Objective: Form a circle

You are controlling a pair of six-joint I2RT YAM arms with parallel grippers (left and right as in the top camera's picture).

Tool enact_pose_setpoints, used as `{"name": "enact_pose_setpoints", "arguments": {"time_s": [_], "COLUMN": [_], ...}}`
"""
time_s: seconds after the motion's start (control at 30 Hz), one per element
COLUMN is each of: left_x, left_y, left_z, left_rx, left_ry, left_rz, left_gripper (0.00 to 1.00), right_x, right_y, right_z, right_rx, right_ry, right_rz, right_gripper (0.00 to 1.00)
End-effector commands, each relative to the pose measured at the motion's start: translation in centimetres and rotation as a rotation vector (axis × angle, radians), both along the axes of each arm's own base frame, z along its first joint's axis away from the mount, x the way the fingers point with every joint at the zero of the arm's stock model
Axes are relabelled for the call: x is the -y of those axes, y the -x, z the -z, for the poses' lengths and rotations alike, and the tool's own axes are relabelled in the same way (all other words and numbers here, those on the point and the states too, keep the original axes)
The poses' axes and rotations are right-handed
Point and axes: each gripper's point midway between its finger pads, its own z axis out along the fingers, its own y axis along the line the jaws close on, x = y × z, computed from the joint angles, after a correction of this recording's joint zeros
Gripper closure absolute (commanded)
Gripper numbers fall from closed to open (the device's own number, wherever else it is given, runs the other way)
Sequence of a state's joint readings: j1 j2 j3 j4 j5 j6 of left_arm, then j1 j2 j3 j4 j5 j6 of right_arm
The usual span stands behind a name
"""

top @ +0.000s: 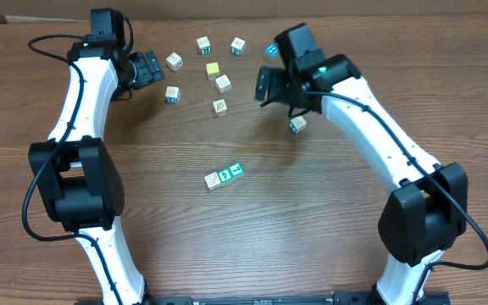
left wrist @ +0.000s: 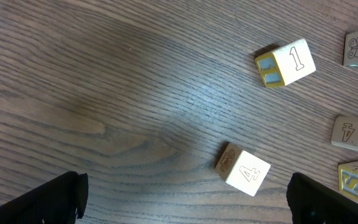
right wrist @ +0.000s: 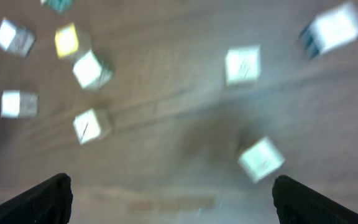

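Several small lettered cubes lie scattered on the wooden table [top: 329,220]: a loose cluster at the back around a yellow cube [top: 213,70], three side by side [top: 224,176] nearer the middle, and a single cube [top: 298,124] under the right arm. My left gripper [top: 146,69] is open beside the cluster's left edge. In the left wrist view its jaws [left wrist: 185,208] stand wide with nothing between them, and a cube marked 4 [left wrist: 243,170] lies just ahead. My right gripper [top: 265,87] is open at the cluster's right side. Its wrist view is blurred, with a cube [right wrist: 261,158] near the right finger [right wrist: 319,202].
A blue cube [top: 272,51] shows partly behind the right wrist at the back. A cube marked 1 [left wrist: 286,63] and three more cubes at the right edge show in the left wrist view. Both arms reach in from the front, left and right.
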State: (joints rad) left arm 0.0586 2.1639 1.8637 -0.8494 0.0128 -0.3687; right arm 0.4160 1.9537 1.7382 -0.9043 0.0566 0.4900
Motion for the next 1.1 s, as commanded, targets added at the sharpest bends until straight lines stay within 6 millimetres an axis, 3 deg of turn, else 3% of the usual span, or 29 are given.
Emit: {"name": "enact_pose_setpoints", "arguments": {"time_s": [0.0,0.13,0.23,0.37,0.63,0.8,1.07], "left_x": [0.5,0.5,0.5,0.5,0.5,0.5,0.5], "left_y": [-0.3,-0.3,-0.3,-0.3,-0.3,-0.3,-0.3], "left_z": [-0.8,-0.8,-0.7,-0.7,-0.7,-0.8,-0.8], "left_rx": [0.02,0.02,0.019,0.019,0.019,0.02,0.02], "left_ry": [0.013,0.013,0.013,0.013,0.013,0.013,0.013], "left_rz": [-0.009,-0.009,-0.009,-0.009,-0.009,-0.009,-0.009], "left_gripper": [0.0,0.0,0.0,0.0,0.0,0.0,0.0], "right_x": [2.5,3.3,1.9,-0.7,-6.7,-10.1,-12.1], "right_y": [-2.0,-2.5,-1.7,0.6,7.4,11.6,14.0], "right_z": [-0.6,1.1,2.5,3.3,4.4,5.1,7.3], "right_rx": [0.066,0.031,-0.032,-0.094,-0.196,-0.235,-0.189], "right_ry": [0.08,0.082,0.02,-0.015,0.079,0.118,0.238], "right_rz": [-0.007,-0.003,-0.058,-0.171,-0.456,-0.583,-0.649], "right_gripper": [0.0,0.0,0.04,0.09,0.0,0.0,0.0]}}
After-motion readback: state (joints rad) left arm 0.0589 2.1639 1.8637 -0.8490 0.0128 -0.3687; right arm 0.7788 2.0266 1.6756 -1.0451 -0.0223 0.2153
